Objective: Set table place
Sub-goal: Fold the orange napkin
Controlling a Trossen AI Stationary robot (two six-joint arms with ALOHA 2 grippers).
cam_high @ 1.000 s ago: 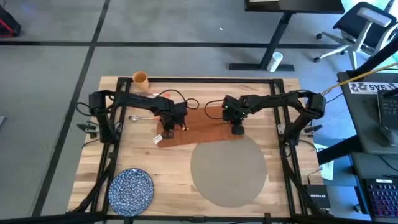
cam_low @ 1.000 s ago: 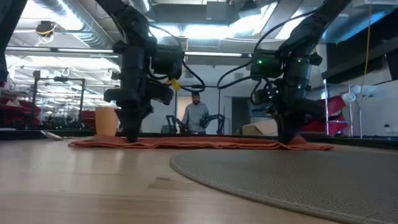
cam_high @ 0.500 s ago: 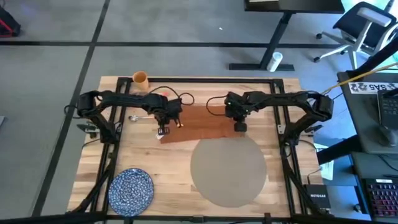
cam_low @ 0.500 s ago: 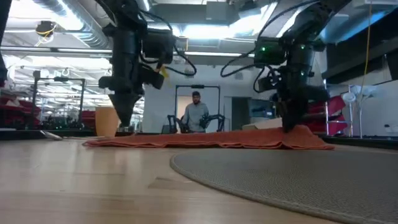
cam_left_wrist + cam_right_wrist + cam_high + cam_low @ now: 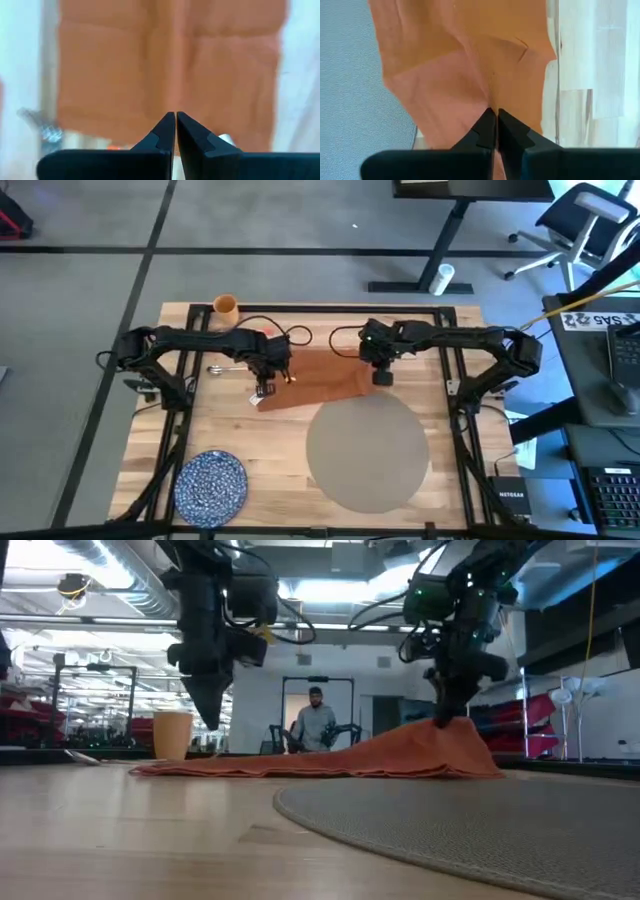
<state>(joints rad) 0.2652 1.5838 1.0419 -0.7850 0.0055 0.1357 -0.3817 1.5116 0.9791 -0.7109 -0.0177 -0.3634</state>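
Wooden planks, light, edged with black frame rails: the table (image 5: 290, 445), largest item.
Grey-beige round placemat (image 5: 365, 455): laid flat on the table, just in front of the napkin.
Rust-red napkin (image 5: 322, 377): spread behind the placemat; its right end is drawn up into a peak.
Right gripper (image 5: 383, 377): clenched on the napkin's raised right end, fabric pinched between the fingertips.
Left gripper (image 5: 265, 388): held above the napkin's left end, fingers pressed together, nothing grasped.
Blue speckled plate (image 5: 211, 483): left of the placemat, near the table's front edge.
Orange cup (image 5: 226, 306): far-left corner, behind the napkin.
Spoon (image 5: 222, 369): left of the napkin.
Legible writing on the table items: none made out.
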